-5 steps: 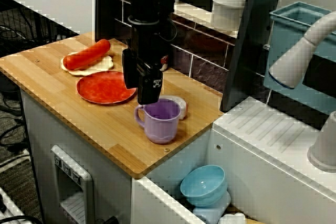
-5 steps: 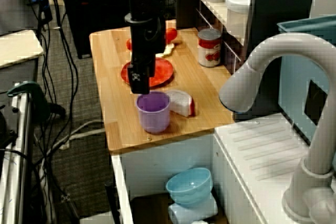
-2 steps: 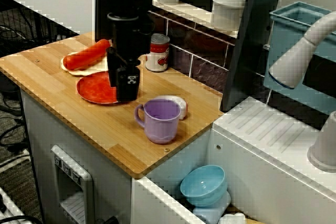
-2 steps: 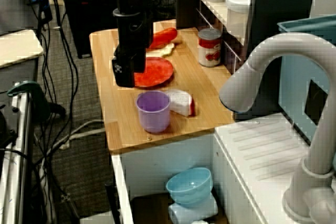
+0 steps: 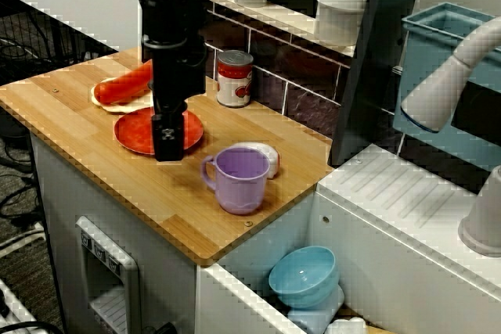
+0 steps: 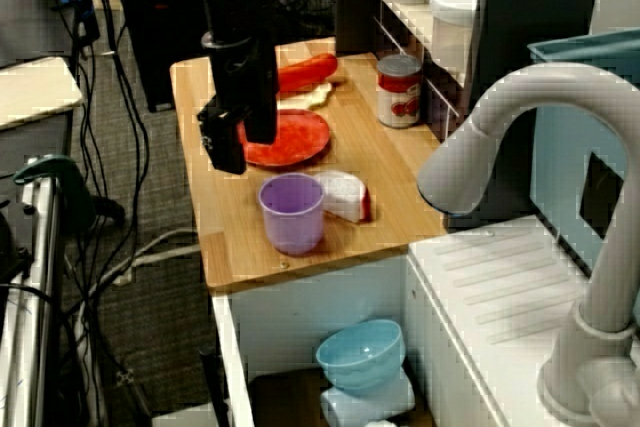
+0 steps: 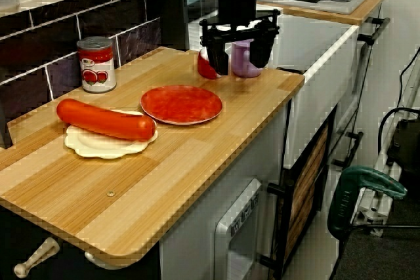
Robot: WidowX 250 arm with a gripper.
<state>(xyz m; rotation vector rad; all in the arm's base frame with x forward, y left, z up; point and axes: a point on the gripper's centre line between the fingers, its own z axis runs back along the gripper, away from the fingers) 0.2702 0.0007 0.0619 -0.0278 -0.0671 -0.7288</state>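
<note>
Gripper (image 7: 239, 57) moved off purple cup (image 5: 239, 180) toward red plate (image 7: 182, 104); jaws apart, empty.

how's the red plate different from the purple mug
The red plate is flat and shallow; the purple mug stands tall and deep. The mug has a side handle, the plate none. The plate is wider than the mug. Both sit empty on the wooden counter.

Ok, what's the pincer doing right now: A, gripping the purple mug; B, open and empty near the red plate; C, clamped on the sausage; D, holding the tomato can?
B: the view along the counter shows the pincer with fingers spread and nothing gripped, close to the red plate, while the purple mug stands apart from it.
</note>
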